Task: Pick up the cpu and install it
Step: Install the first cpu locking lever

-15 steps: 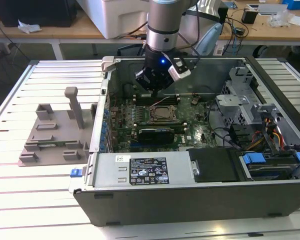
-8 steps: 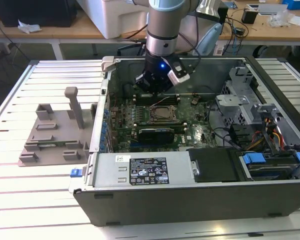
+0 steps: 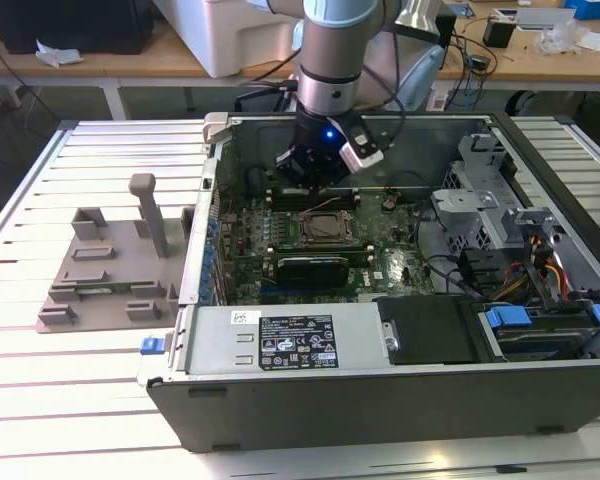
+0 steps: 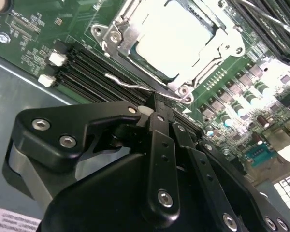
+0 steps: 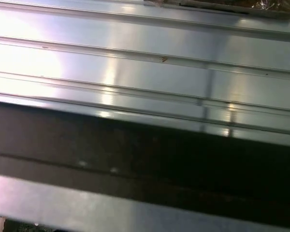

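Note:
The cpu (image 3: 327, 228) lies flat in its socket in the middle of the motherboard, silver top up. In the second wrist view the cpu (image 4: 176, 38) is a bright square inside the open metal socket frame (image 4: 135, 29). My gripper (image 3: 315, 180) hangs inside the open computer case, just behind the socket in the exterior view. Its black fingers (image 4: 160, 145) are pressed together with nothing between them. The gripper (image 4: 159, 108) ends right by the thin wire socket lever (image 4: 128, 83), a short way from the chip.
A bank of black memory slots (image 3: 315, 268) sits just in front of the socket. The power supply (image 3: 290, 340) and drive cage (image 3: 480, 195) crowd the case. A grey fixture block (image 3: 110, 270) stands on the ribbed table (image 5: 135, 63) at the exterior view's left.

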{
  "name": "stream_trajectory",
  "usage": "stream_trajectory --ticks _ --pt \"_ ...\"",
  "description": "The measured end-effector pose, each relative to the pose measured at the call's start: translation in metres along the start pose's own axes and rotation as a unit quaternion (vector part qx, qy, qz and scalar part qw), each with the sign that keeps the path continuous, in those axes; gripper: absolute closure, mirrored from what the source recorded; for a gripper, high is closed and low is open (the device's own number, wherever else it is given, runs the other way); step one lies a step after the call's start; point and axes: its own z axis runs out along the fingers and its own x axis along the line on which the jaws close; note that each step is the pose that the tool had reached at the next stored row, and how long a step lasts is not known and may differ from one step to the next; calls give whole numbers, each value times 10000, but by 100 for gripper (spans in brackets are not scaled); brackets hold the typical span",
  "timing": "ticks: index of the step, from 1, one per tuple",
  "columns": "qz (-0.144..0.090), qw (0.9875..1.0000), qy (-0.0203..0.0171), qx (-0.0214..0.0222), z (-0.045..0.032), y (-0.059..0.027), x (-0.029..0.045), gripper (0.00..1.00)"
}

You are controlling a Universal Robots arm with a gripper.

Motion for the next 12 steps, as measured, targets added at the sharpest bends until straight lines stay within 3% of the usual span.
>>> stream_trajectory --ticks 12 --pt "2 10000 5 -1 25 -43 -190 89"
